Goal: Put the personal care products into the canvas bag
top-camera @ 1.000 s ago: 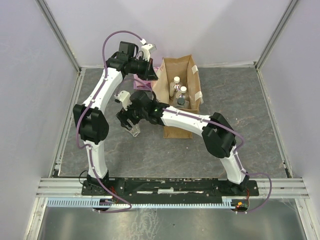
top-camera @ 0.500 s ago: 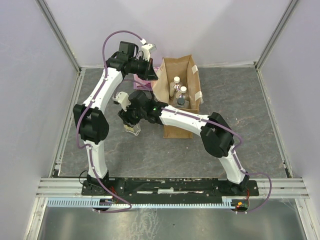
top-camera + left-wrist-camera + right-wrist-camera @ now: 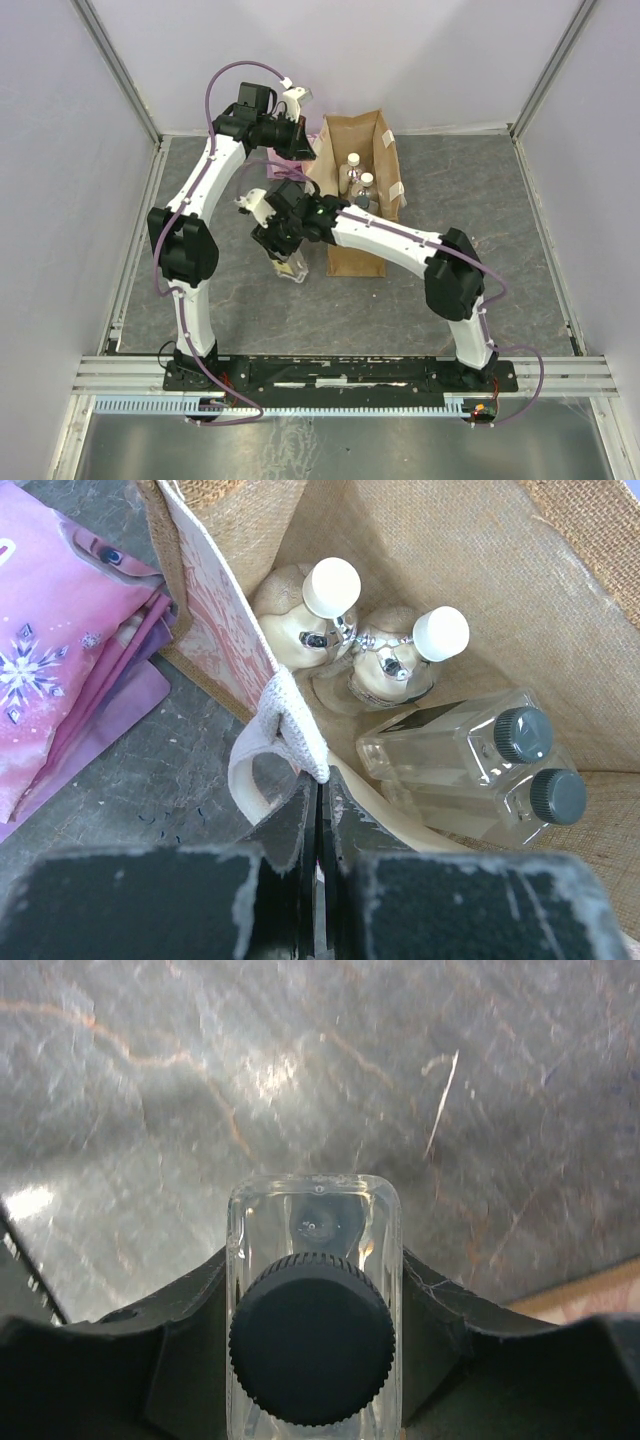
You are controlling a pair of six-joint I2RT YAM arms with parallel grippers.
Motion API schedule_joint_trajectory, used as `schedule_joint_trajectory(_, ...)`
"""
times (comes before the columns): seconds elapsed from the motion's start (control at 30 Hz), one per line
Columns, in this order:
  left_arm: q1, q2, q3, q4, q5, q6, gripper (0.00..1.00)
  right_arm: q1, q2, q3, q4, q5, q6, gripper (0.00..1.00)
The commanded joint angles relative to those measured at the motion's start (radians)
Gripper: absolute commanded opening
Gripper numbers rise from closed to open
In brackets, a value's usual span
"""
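The canvas bag [image 3: 384, 140] stands open at the back of the table. In the left wrist view it holds two round bottles with white caps [image 3: 330, 588] [image 3: 440, 632] and two squarish clear bottles with dark caps [image 3: 522, 734] [image 3: 558, 796]. My left gripper [image 3: 322, 785] is shut on the bag's pale handle [image 3: 285, 715] at the bag's left rim. My right gripper [image 3: 312, 1305] is shut on a squarish clear bottle [image 3: 312, 1230] with a dark cap, its fingers [image 3: 190, 1310] pressing both sides. In the top view that bottle [image 3: 291, 268] is just left of the bag's near end.
A flat pink packet [image 3: 60, 650] lies on the grey table outside the bag's left wall, under my left arm. The table is fenced by a metal frame [image 3: 135, 260] and pale walls. The right arm's forearm [image 3: 385, 240] crosses the bag's near end.
My right gripper has shut on the squarish bottle and carried it a little to the right and nearer, toward the bag's near corner. The left gripper keeps its hold on the handle.
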Motion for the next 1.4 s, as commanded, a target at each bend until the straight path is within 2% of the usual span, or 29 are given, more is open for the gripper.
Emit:
schedule_joint_trajectory(0.0,0.007,-0.015,0.058,0.033,0.030,0.031,0.03,0.002,-0.209,0.111,-0.129,-0.023,0.021,0.00)
schedule_joint_trajectory(0.27,0.007,-0.010,0.062,0.032,0.019,0.031,0.03,-0.006,-0.266,0.385,-0.479,-0.048,-0.002,0.00)
schedule_joint_trajectory(0.4,0.007,-0.008,0.061,0.030,0.019,0.026,0.03,-0.021,-0.299,0.488,-0.557,-0.009,-0.006,0.00)
schedule_joint_trajectory(0.6,0.006,-0.017,0.077,0.032,0.043,0.019,0.03,-0.063,-0.388,0.509,-0.487,0.119,-0.063,0.00)
schedule_joint_trajectory(0.83,0.006,-0.024,0.083,0.034,0.045,0.019,0.03,-0.200,-0.463,0.461,-0.334,0.154,-0.172,0.00)
schedule_joint_trajectory(1.23,0.007,-0.025,0.089,0.033,0.034,0.014,0.03,-0.344,-0.509,0.282,-0.208,0.118,-0.185,0.00)
schedule_joint_trajectory(1.37,0.007,-0.021,0.095,0.033,0.034,0.014,0.03,-0.359,-0.521,0.143,-0.171,0.017,-0.182,0.00)
